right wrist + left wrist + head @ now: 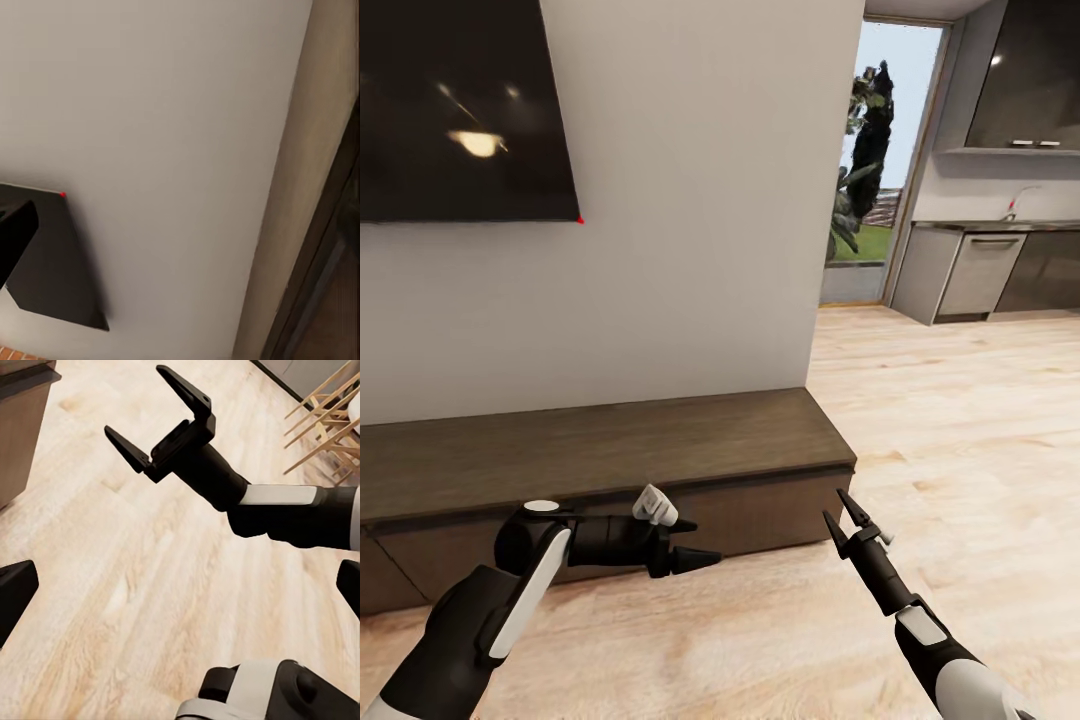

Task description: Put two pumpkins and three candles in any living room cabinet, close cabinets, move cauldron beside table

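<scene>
Fingers on the right gripper (838, 517) are standing apart with nothing between them, pointing up beside the cabinet's right end; the left gripper (694, 543) is holding nothing too, its 2 fingers spread and aiming sideways along the front. The cabinet (610, 450) is sitting against the white wall under the dark TV (465, 105) — long, low, dark brown, its flat fronts closed. With no handles showing, I'm judging the fronts stiff and slick — best hooked at a top edge.
</scene>
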